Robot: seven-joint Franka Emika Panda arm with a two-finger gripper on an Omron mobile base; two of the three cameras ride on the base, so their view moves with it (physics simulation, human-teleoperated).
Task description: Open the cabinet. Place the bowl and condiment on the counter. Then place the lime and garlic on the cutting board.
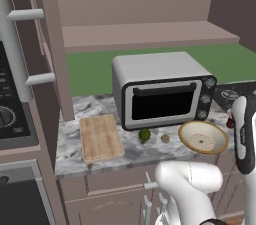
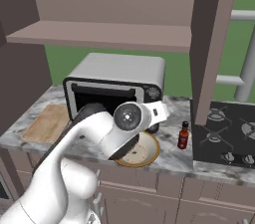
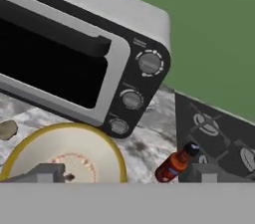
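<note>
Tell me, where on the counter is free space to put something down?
Bare counter lies left of the cutting board, and between the bowl and the bottle. It is crowded before the oven, where lime, garlic and bowl sit close.

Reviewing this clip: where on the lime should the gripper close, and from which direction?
Probably from straight above, closing across the lime's widest middle. It is a small round fruit resting on the counter, with the toaster oven right behind it and the garlic close alongside, so a side approach looks crowded.

Lime (image 1: 144, 135) and garlic (image 1: 165, 139) between cutting board (image 1: 100, 138) and bowl (image 1: 203, 137)
</note>
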